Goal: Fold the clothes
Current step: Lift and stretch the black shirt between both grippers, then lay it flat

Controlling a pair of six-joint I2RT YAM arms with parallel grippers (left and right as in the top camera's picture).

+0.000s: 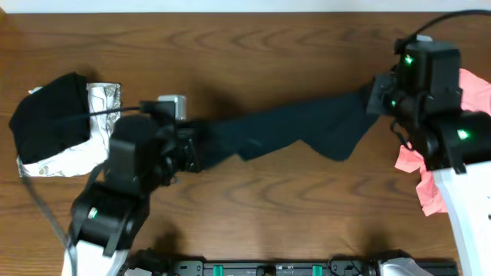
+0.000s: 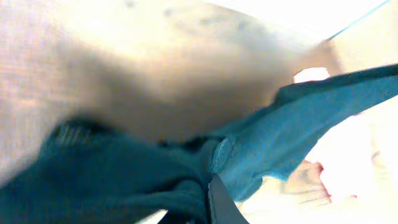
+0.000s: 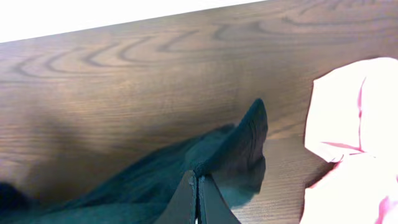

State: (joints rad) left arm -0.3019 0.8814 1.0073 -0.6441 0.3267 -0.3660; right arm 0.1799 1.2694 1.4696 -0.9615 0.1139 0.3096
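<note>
Overhead: the left gripper [image 1: 192, 146] is clamped shut on the left end of the black T-shirt [image 1: 291, 126], and the right gripper [image 1: 381, 96] is pinched shut on its right end. The shirt runs between the 2 as a long, twisted band over the wooden table [image 1: 253, 46], pulled nearly straight. At the far left a folded black garment [image 1: 47, 115] lies on a crumpled white-grey patterned garment [image 1: 65, 162], just beside the left arm. A salmon-pink garment [image 1: 430, 188] lies rumpled under the right arm at the table's right edge.

Left wrist: the view is blurred. Dark cloth bunches around the closed fingers [image 2: 222, 205]; the shirt, teal-looking here, stretches away to the upper right over the brown tabletop.

Right wrist: the 2 fingertips [image 3: 186, 202] press together with no gap, a thin edge of matte shirt fabric between them, and a pointed fold rises above. The pink garment sits near on the right, creased and pale against the grained wood
</note>
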